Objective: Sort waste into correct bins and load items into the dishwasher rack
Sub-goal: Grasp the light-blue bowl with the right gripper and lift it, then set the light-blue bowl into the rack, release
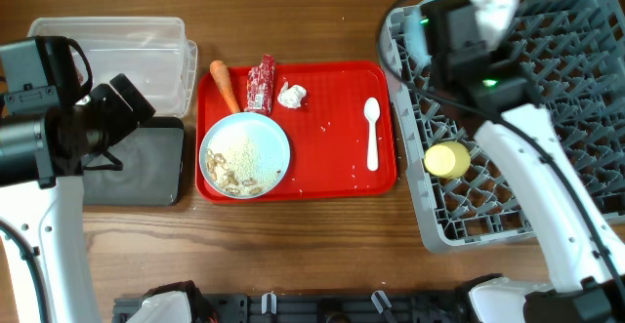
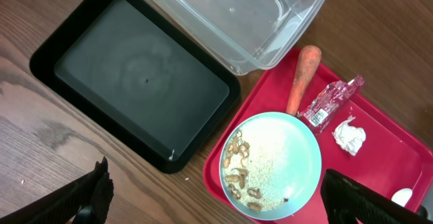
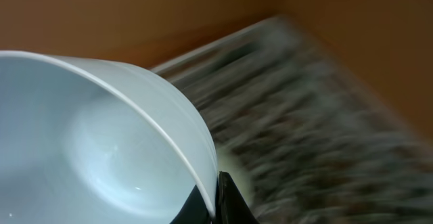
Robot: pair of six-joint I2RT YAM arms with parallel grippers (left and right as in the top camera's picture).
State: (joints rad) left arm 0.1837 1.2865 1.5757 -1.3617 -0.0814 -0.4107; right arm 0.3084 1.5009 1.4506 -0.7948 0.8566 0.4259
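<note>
A pale blue plate (image 1: 244, 155) with beige food scraps (image 1: 239, 162) sits on the flat red tray, also in the left wrist view (image 2: 270, 163). Behind it lie the orange carrot (image 1: 225, 84), red wrapper (image 1: 260, 82) and white tissue (image 1: 292, 96). The white spoon (image 1: 372, 133) lies at the tray's right. The yellow cup (image 1: 447, 160) lies in the grey rack (image 1: 430, 216). My right gripper (image 3: 218, 197) is shut on the rim of a pale bowl (image 3: 88, 143) over the rack's back left corner (image 1: 422, 32). My left gripper (image 2: 215, 183) is open and empty above the table beside the black tray (image 1: 146, 162).
The clear tub (image 1: 127, 50) stands behind the black tray (image 2: 142, 75) at the left; both look empty. The red serving tray (image 1: 342, 181) lies between the bins and the rack. A few rice grains are scattered on it near the spoon.
</note>
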